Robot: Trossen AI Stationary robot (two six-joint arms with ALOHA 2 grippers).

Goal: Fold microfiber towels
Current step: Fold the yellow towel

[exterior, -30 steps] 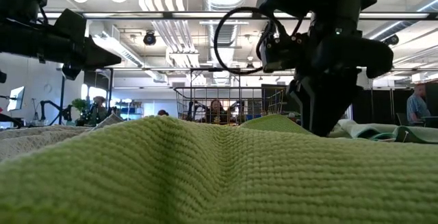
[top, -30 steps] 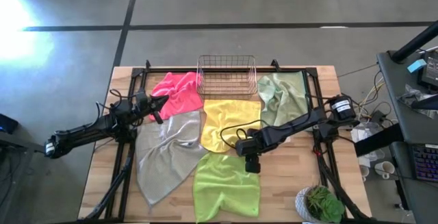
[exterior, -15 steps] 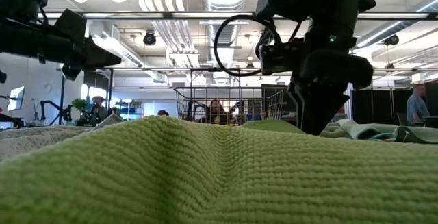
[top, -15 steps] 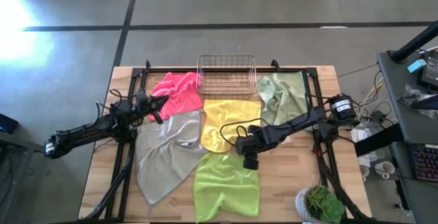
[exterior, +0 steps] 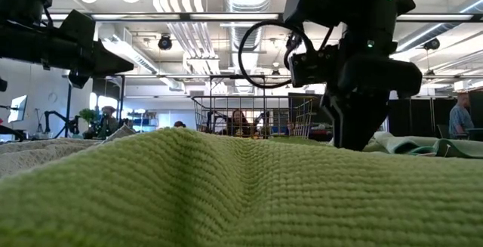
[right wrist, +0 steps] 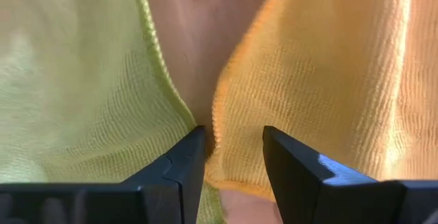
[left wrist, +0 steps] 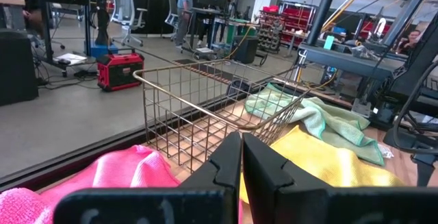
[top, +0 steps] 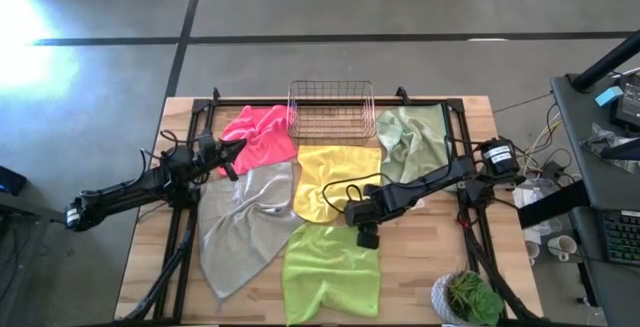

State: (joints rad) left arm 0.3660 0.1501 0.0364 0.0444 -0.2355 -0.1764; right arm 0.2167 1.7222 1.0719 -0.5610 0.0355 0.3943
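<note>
Over on the left, the left gripper (top: 232,157) hangs with its fingers pressed together, empty, above the seam where the hot pink towel (top: 258,135) meets the light grey towel (top: 240,222). Mid-table, the right gripper (top: 367,235) stands parted, holding nothing, down at the yellow towel (right wrist: 328,80) corner beside the lime green towel (right wrist: 75,94). The sage green towel (top: 412,139) lies beyond, right of the wire basket (top: 331,110).

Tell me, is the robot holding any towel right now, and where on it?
Not yet. The right gripper is open, its fingers either side of the yellow towel's corner edge, beside the lime green towel. The left gripper is shut and empty.
</note>
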